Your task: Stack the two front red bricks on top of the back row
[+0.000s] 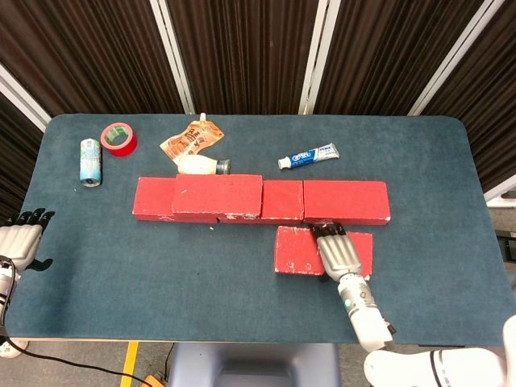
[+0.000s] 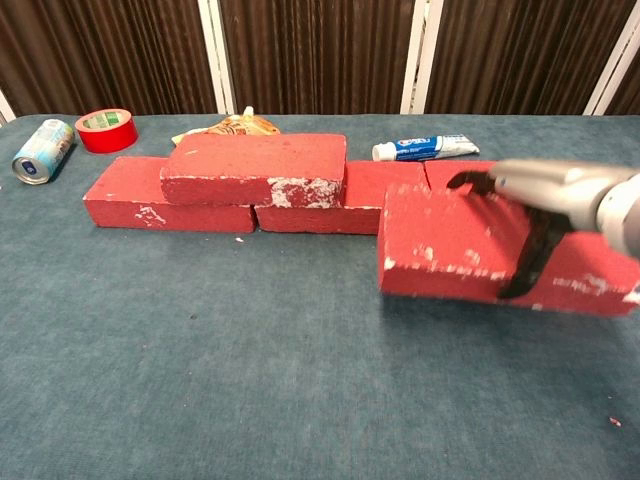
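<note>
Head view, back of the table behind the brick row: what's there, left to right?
Can → red tape roll → orange pouch → white bottle → toothpaste tube.

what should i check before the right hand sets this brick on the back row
1. Grip: right hand holds the lifted brick from above, thumb on its front face. Ok.
2. Lift: chest view shows the brick off the cloth, shadow beneath. Ok.
3. Height over the back row: brick looks about level with it, not above. Not ok.
4. Landing spot: right part of the back row is bare on top. Ok.
5. First stacked brick: already sits on the row's left part, apart from the lifted one. Ok.
6. Left hand: at the table's left edge, holding nothing. Ok.
</note>
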`<state>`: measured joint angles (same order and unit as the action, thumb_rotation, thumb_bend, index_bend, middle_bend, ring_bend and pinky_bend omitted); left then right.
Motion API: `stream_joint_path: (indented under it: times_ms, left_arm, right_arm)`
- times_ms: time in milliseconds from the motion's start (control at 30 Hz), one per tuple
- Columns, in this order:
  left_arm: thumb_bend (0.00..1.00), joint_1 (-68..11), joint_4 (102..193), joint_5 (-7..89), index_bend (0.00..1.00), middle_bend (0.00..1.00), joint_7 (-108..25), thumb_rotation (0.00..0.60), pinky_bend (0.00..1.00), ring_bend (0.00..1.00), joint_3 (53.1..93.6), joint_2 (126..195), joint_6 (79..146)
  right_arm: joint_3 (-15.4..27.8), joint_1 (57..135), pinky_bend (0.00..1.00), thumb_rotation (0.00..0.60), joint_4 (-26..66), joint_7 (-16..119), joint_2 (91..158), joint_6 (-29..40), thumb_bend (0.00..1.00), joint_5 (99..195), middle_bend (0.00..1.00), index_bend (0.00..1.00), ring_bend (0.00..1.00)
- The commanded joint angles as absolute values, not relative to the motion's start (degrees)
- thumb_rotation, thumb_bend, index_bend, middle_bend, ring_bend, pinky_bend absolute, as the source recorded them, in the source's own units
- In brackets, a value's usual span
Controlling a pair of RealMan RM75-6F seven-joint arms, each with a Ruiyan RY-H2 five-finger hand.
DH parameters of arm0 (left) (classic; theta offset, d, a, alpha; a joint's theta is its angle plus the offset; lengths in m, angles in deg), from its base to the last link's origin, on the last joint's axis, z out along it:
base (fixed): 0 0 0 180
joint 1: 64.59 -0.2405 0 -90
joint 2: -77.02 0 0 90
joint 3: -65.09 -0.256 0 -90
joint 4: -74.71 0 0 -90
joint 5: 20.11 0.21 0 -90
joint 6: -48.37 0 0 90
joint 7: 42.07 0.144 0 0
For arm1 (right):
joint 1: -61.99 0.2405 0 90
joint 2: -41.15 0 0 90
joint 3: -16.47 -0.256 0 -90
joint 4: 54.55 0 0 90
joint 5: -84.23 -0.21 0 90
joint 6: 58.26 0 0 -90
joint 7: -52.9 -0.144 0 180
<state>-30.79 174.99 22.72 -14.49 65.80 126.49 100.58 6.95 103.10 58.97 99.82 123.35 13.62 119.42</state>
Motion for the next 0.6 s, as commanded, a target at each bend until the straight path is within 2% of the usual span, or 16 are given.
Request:
stream_joint_path:
  times_ms: [33,233,467,600]
  left_arm:
    - [0.26,-30.7,174.7,22.6,0.00,0.00,-14.6,0.600,0.02,0.00,65.9,126.8,100.8]
    - [0.26,-31.8,173.5,25.5,0.00,0.00,-19.2,0.600,0.02,0.00,68.2,128.5,104.2]
    - [0.26,-34.7,168.7,32.3,0.00,0.00,-26.5,0.600,0.02,0.00,70.9,134.8,111.5]
    - [0.26,-35.5,166.1,33.4,0.00,0.00,-29.0,0.600,0.02,0.00,71.1,136.8,110.9]
  right_arm:
    - [4.9,104.5,0.00,0.600,58.9,98.7,119.4,11.0,0.22,120.0,0.36,0.15,0.37]
    - [2.6,107.8,0.00,0.600,54.6,97.2,114.9,4.3,0.22,118.7,0.36,0.15,0.37]
    - [2.5,111.0,0.00,0.600,49.8,95.8,112.6,-1.4,0.22,117.9,0.36,0.15,0.37]
    - [2.8,113.0,0.00,0.600,47.2,94.6,112.1,-5.0,0.22,117.0,0.36,0.16,0.37]
